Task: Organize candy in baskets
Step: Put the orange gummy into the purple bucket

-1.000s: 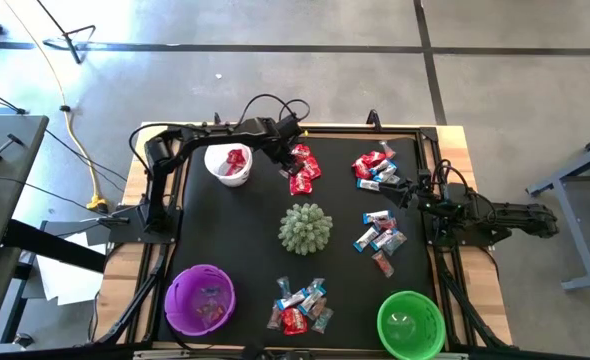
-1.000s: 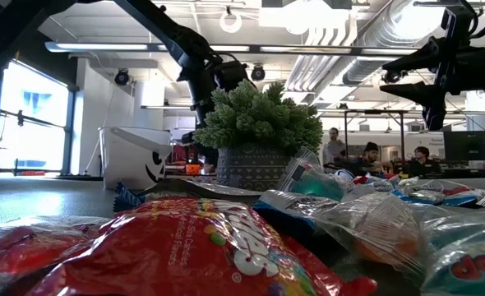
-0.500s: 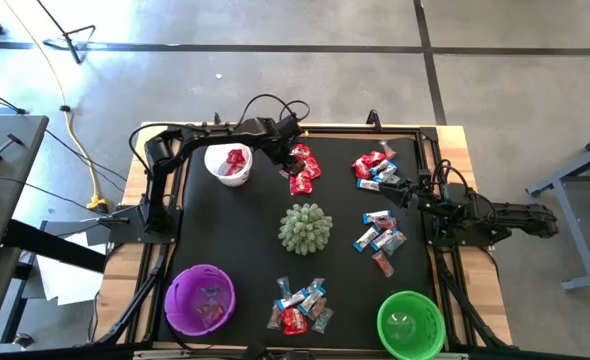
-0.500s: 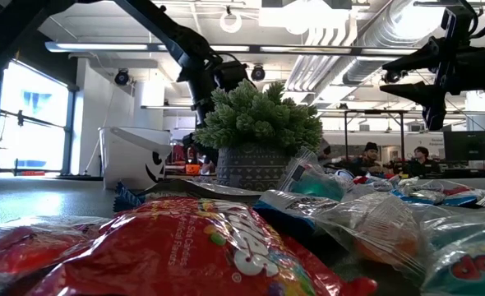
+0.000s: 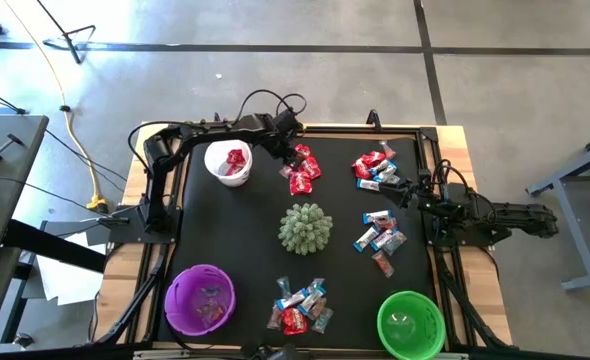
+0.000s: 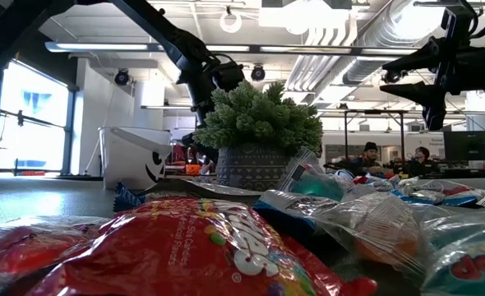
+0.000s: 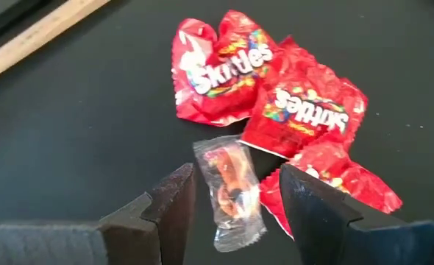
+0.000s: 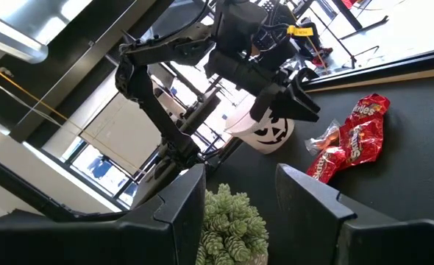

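Hovering over the Skittles packs [image 5: 304,168] at the bench's [image 5: 235,235] 12 o'clock, left gripper [image 7: 235,197] spread around a clear-wrapped sweet [image 7: 231,191].
White basket [image 5: 228,164] holds red candy; purple basket's [image 5: 200,299] contents are unclear; green basket [image 5: 410,324] is at 5 o'clock. Right gripper [image 5: 407,191] spread, at 3 o'clock.

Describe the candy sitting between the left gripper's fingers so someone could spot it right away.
Start at the white basket at the table's far side; beside it lies a heap of red Skittles packets. At its edge, under the open left gripper, lies one clear-wrapped candy, the only see-through wrapper there.
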